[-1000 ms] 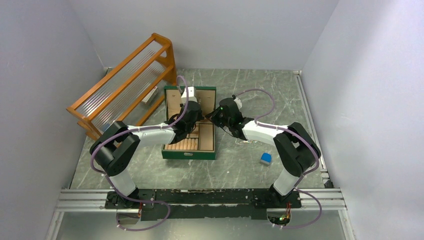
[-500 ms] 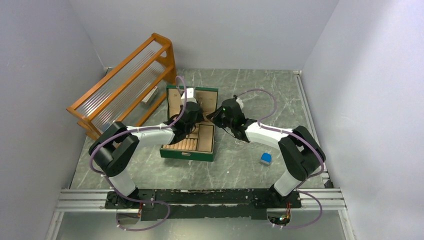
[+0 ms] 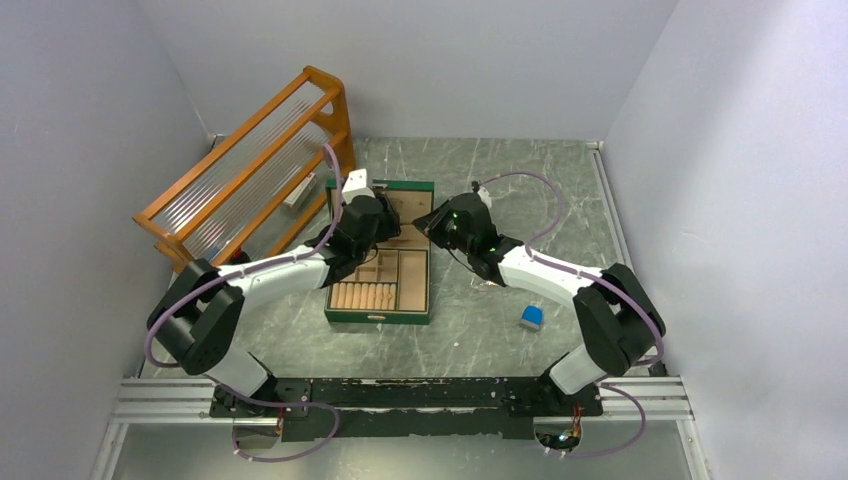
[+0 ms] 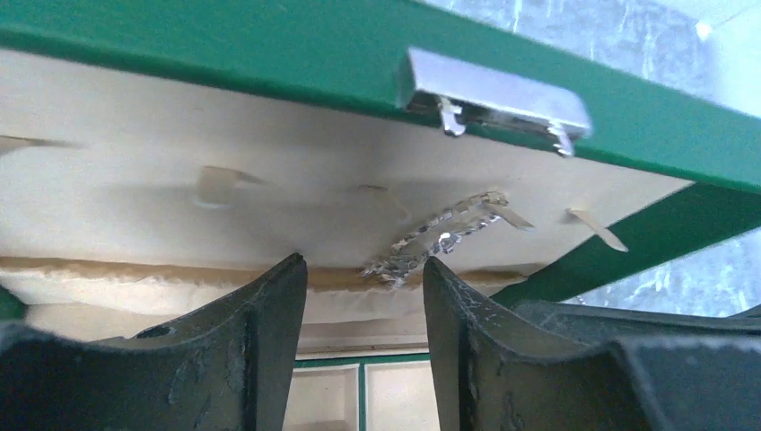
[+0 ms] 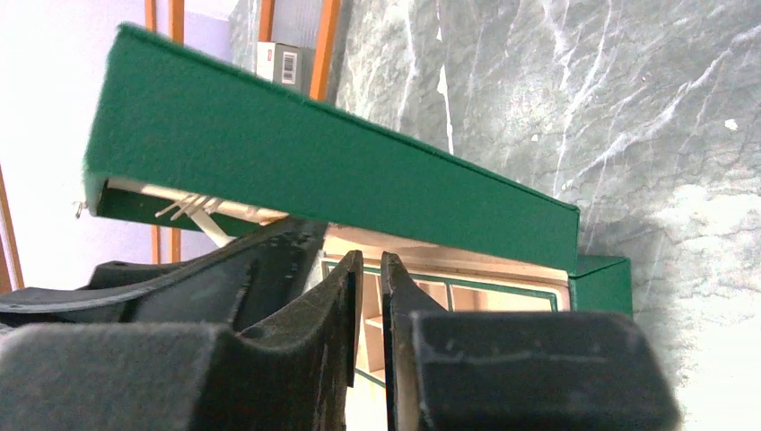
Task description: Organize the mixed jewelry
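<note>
Now both arms stretched to green box [image 3: 378,315]; left claw [image 4: 363,274] spread, right claw [image 5: 370,262] near-closed.

Thin twisted chain [image 4: 440,235], glinting, slack against the cream lining [image 4: 135,153] of the green lid [image 4: 224,45]

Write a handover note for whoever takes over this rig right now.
Left gripper: open, empty, facing the lining of the raised lid of the green box, near a thin chain on that lining.
Right gripper: almost shut, nothing seen in it, beside the lid.
Done: box open, one chain at the lid.
To do: other jewelry partly visible on the table by the right arm; find and sort it.
</note>
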Motion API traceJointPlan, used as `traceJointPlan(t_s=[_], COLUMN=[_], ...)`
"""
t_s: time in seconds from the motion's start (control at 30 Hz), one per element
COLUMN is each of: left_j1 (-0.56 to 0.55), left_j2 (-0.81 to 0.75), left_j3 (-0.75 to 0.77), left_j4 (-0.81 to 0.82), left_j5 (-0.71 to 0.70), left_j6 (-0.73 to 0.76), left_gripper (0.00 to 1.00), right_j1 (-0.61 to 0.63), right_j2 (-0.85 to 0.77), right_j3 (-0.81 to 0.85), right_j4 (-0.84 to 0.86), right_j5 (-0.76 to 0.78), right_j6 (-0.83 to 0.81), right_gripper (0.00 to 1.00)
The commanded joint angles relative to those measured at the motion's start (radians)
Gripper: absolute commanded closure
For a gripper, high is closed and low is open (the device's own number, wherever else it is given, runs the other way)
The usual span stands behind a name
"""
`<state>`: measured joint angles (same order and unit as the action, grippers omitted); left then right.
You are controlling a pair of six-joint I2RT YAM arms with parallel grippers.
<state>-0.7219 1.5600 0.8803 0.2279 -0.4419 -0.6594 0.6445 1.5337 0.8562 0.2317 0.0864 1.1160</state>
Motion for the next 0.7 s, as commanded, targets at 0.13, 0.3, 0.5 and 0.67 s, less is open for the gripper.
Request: traceJointPlan(t_s=[0.13, 0.3, 0.5, 0.67], left_j1=[0.065, 0.08, 0.092, 0.11], left_j2=[-0.143, -0.235, -0.4, -0.55], left_j3=[-0.05, -0.085, -0.131, -0.17], left_j4=[-0.013, -0.03, -0.217, -0.496], left_j5=[0.112, 0.196, 0.164, 0.051], left_j6=[-0.027, 0.008, 0.08, 0.059], left_gripper=[0.41, 0.37, 0.24, 0.11], right_j1=[-0.004, -0.005, -0.012, -0.012], right_j2=[-0.09, -0.14, -0.17, -0.166], right_j3=[0.002, -0.013, -0.013, -0.024], right_j4=[-0.045, -0.077, -0.21, -0.323], right_j5=[0.04, 0.035, 0.008, -0.023], right_j6=[-0.067, -0.12, -0.275, -0.407], right_gripper=[0.77, 0.7, 0.59, 0.43])
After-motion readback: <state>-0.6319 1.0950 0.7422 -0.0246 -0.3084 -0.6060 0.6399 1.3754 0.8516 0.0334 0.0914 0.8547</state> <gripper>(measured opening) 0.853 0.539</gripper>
